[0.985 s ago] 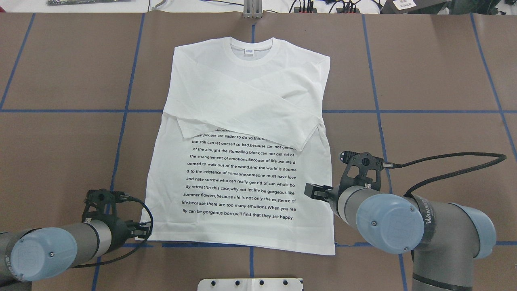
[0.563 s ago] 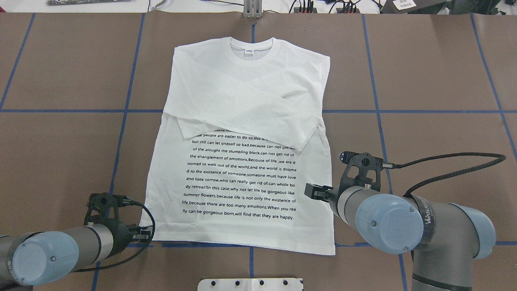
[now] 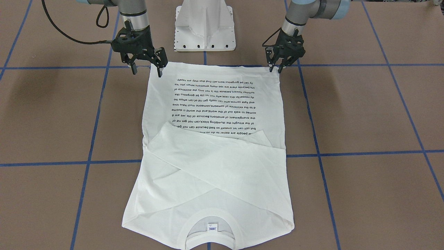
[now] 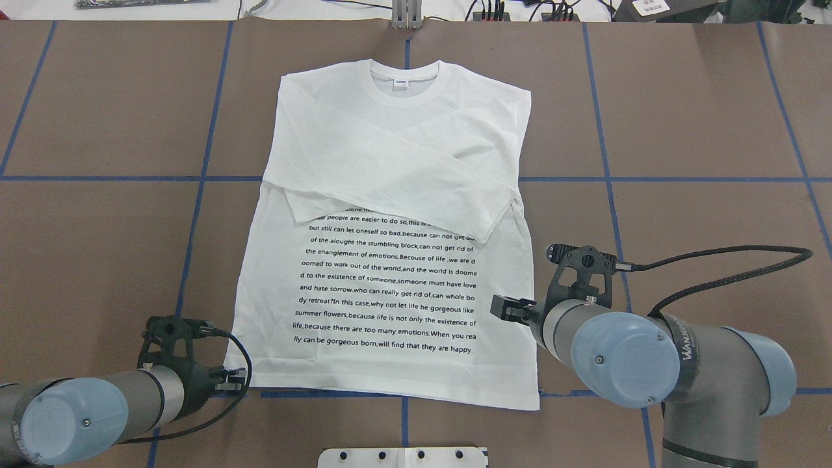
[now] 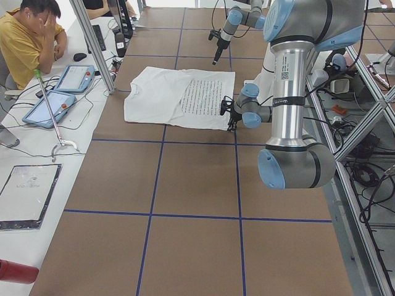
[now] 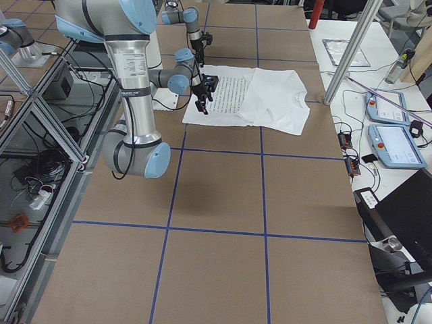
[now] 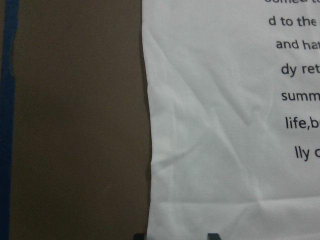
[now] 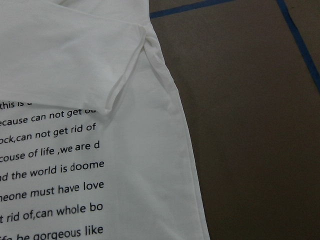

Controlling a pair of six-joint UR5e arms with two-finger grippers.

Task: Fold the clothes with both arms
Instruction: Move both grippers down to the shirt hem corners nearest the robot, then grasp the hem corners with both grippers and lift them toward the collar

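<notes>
The white long-sleeved T-shirt (image 4: 390,143) lies flat on the brown table, collar away from me, both sleeves crossed over the chest, black text showing below them. It also shows in the front view as the T-shirt (image 3: 215,166). My left gripper (image 3: 275,68) is open and low at the hem's left corner; in the left wrist view its two fingertips (image 7: 212,236) straddle the shirt's side edge (image 7: 150,165). My right gripper (image 3: 146,71) is open wide, above the hem's right corner. From overhead, the left gripper (image 4: 235,377) and right gripper (image 4: 513,311) flank the hem.
The white pedestal base (image 3: 204,24) stands just behind the hem. Blue tape lines (image 4: 604,179) cross the brown table top. At the far end a person (image 5: 24,37) sits at a desk with tablets (image 5: 58,102), beside a metal pole (image 5: 92,43).
My left arm has drawn back toward the robot, with its gripper sliding to the hem's left corner. The right arm and the shirt have stayed put.
</notes>
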